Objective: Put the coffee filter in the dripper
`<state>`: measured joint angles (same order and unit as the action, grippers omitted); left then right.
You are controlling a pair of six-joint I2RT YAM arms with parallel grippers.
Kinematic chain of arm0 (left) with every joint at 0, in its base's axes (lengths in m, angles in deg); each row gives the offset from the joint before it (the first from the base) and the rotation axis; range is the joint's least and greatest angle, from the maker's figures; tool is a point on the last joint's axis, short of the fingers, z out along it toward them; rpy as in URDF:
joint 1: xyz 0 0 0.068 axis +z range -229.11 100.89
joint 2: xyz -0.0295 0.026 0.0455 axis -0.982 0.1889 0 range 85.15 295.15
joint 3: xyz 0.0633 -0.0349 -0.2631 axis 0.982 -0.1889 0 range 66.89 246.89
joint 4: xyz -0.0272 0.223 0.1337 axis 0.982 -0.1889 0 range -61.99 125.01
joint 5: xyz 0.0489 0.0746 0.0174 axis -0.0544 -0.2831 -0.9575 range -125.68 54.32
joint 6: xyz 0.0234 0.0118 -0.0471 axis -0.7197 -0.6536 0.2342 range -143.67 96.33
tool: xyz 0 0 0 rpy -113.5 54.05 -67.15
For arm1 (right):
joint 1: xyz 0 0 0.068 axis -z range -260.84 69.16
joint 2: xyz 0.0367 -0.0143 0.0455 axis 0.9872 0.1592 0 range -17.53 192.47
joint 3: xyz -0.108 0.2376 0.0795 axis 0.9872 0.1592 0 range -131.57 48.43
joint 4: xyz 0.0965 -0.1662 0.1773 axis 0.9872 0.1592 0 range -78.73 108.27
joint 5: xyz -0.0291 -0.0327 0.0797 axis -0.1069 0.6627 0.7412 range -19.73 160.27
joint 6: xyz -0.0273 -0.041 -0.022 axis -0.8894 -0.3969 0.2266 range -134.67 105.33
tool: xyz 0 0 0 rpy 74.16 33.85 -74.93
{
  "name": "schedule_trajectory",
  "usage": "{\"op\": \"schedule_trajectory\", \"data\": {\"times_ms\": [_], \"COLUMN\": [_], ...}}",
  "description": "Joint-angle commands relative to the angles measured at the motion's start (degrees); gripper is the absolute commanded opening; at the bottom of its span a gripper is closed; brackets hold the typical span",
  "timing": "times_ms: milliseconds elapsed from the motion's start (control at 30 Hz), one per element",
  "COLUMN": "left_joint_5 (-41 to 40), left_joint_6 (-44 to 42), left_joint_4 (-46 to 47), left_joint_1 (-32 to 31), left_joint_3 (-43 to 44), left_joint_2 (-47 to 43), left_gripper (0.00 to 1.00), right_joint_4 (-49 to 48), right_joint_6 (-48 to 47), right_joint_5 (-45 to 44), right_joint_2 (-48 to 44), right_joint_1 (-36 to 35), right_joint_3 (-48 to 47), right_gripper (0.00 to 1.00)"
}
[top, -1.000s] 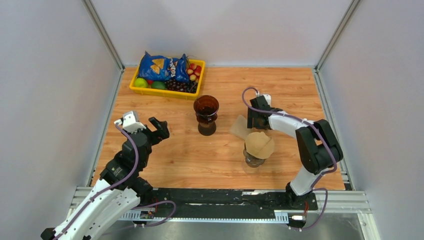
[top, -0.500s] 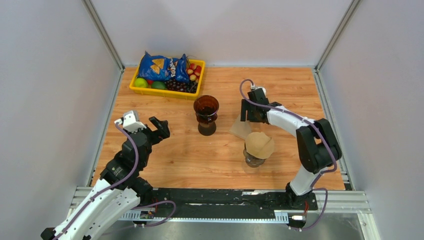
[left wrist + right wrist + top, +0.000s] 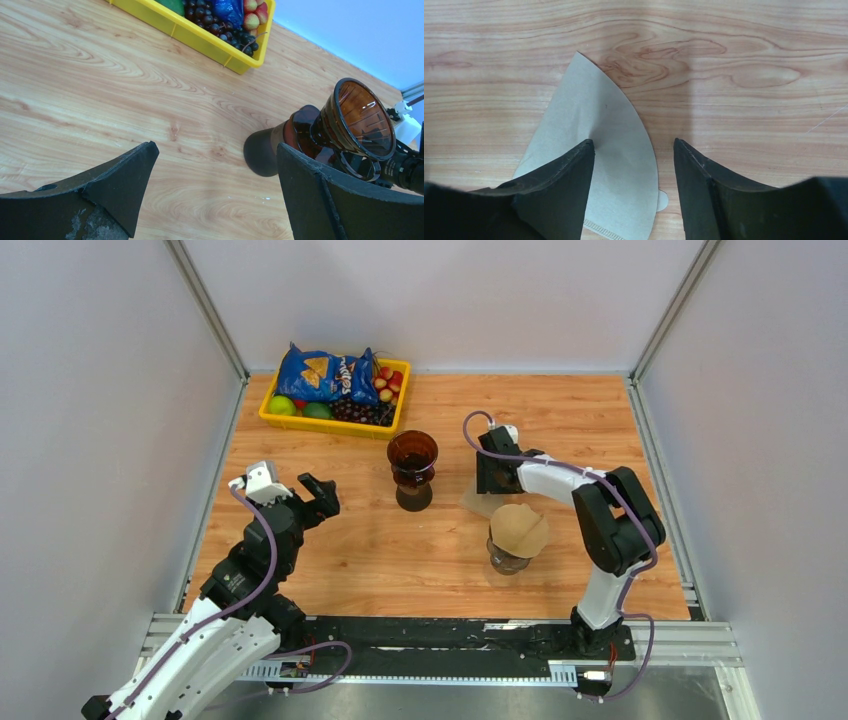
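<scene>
Starting at the near side of the table (image 3: pixel 350 570), the left gripper (image 3: pixel 322 498) hovers over bare wood on the left, its jaws wide apart and with nothing between them; its wrist view looks across the boards toward the dripper (image 3: pixel 412 452). On the right, a glass vessel (image 3: pixel 507 562) stands with a piece of brown paper (image 3: pixel 520 528) resting on its mouth. Just behind this vessel lies the coffee filter (image 3: pixel 594 110), flat on the wood and not yet in the dripper. The right gripper (image 3: pixel 633 145) is directly above it, pointing down, its jaws about half open and holding nothing: one jaw stands over the filter and the other over bare wood, so the curved edge of the filter runs between them. The long axis of the filter goes from its pointed tip, ahead of the jaws in the wrist view, back under the gripper to the seamed end, roughly across the line on which the jaws shut. I judge that the right arm is the one for the pick, because the left is well apart, on the other side of the dripper. The dripper stands upright to the left of the filter and slightly farther, near but not touching. Farthest, at the back left, a yellow tray (image 3: pixel 330 428) holds snack bags (image 3: pixel 325 375) and fruit (image 3: pixel 283 405).
</scene>
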<state>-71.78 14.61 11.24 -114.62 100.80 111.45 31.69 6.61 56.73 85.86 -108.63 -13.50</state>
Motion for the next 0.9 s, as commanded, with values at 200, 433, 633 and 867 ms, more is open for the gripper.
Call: {"op": "schedule_trajectory", "data": {"times_ms": [200, 433, 633, 867], "left_joint_5": [-0.7, -0.8, -0.5, 1.5], "left_joint_6": [-0.1, -0.1, -0.1, -0.4], "left_joint_4": [1.4, 1.3, 1.6, 2.5], "left_joint_1": [0.2, 0.2, 0.3, 0.3], "left_joint_3": [0.0, -0.3, -0.1, 0.3], "left_joint_2": [-0.1, -0.7, -0.8, -0.9], "left_gripper": [1.0, 1.0, 1.0, 1.0], "right_joint_4": [2.1, 2.8, 2.7, 2.7], "right_joint_6": [4.1, 4.9, 2.8, -0.9], "right_joint_5": [0.1, -1.1, -2.3, -5.6], "right_joint_2": [1.0, -1.9, -7.5, -17.9], "right_joint_1": [-2.8, -3.1, -3.6, -3.7], "right_joint_3": [-1.7, -3.4, -4.3, -4.7], "right_gripper": [0.24, 0.04, 0.0, 0.0]}}
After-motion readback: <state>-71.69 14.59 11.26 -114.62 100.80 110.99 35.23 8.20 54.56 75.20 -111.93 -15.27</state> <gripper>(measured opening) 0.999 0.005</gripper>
